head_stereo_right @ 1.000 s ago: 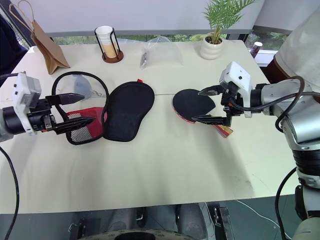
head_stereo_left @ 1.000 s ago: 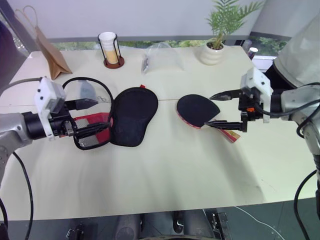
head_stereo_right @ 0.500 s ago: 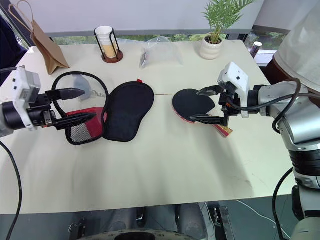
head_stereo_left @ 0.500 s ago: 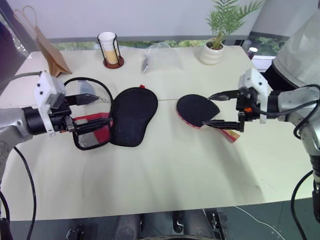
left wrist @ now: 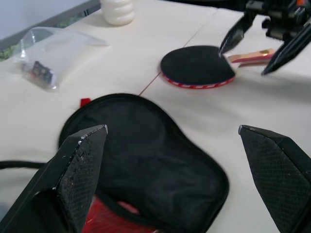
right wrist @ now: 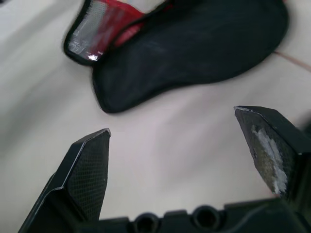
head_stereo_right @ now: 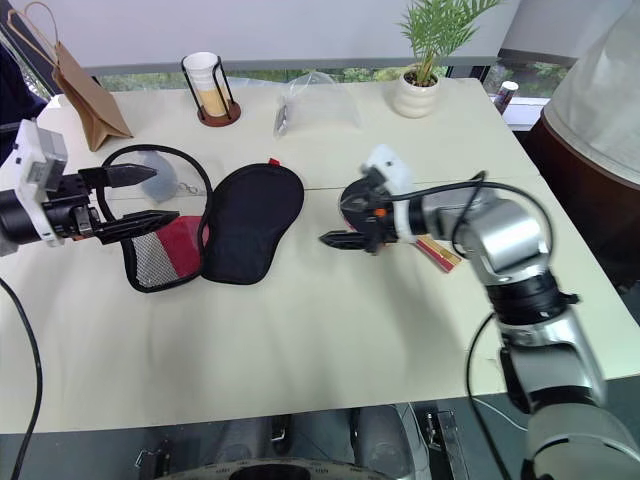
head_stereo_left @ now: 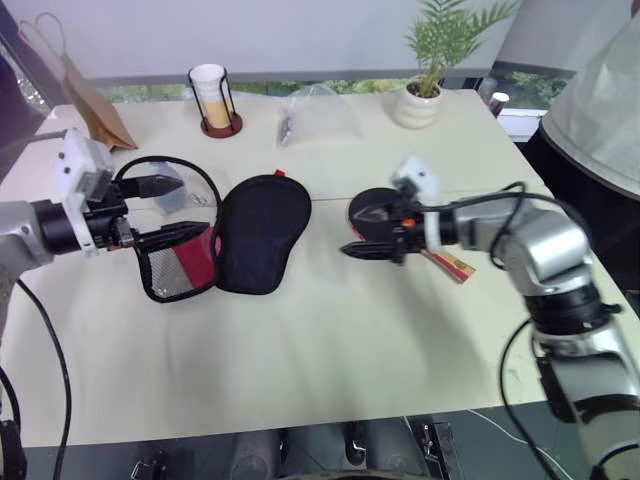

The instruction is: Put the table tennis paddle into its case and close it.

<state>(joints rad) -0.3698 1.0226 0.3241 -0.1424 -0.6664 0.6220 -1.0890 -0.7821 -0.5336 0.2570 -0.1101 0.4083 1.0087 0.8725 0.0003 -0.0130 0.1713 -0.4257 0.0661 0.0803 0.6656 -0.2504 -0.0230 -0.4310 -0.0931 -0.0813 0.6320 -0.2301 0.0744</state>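
Observation:
The table tennis paddle [left wrist: 197,65] lies flat on the table, black blade toward the case, its wooden handle [head_stereo_left: 452,266] pointing right. The case [head_stereo_left: 260,235] lies open to its left: a black half lies flat, with a red and mesh half [head_stereo_left: 180,265] beside it. My right gripper [head_stereo_left: 348,233] hovers open above the blade, partly hiding it, fingers pointing left at the case, nothing between them. Over the red and mesh half my left gripper [head_stereo_left: 190,207] is open and empty, pointing right. The right wrist view has the case [right wrist: 194,43] ahead of the open fingers.
Along the far edge stand a brown paper bag [head_stereo_left: 85,95], a cup in a wire holder [head_stereo_left: 212,95], a clear plastic bag [head_stereo_left: 315,115] and a potted plant [head_stereo_left: 420,95]. A person in a light garment [head_stereo_left: 600,110] is at the right of the table [head_stereo_left: 330,340].
My right gripper has swung left and down from beside the paddle's handle to above the blade, rolling as it went. The left gripper has edged slightly toward the far edge of the table, still open.

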